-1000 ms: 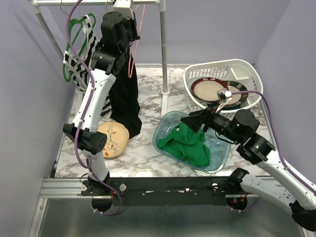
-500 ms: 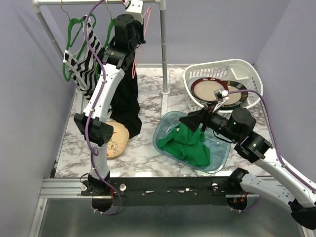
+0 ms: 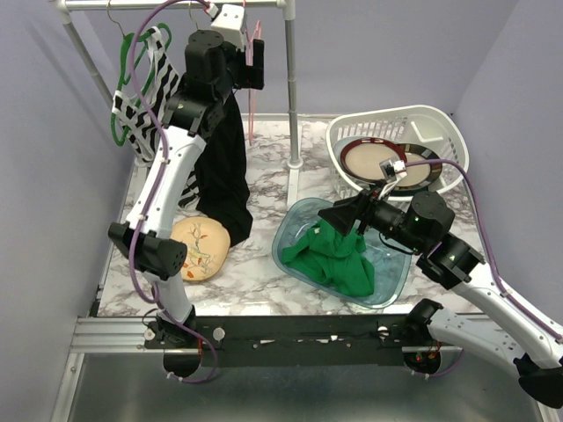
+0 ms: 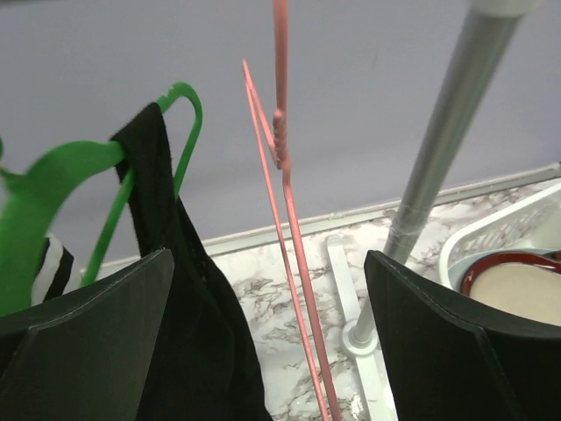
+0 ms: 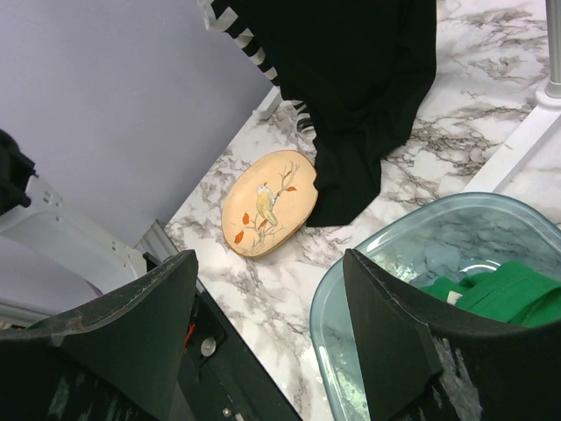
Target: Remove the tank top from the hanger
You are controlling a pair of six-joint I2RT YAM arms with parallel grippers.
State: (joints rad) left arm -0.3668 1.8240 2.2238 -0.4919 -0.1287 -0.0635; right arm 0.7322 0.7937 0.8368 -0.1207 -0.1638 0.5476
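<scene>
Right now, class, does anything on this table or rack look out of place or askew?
Yes. The black tank top hangs lopsided, one strap hooked over the end of the green hanger, its hem pooling on the table. A bird-painted plate lies alone beside that hem, away from the dishes in the white basket.

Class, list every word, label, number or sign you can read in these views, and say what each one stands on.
None: no view shows readable words, numbers or brand marks.
The round plate carries a painted bird and leaves, which is a picture, not text.
The black tank top, pink hanger and white basket show no lettering.
</scene>
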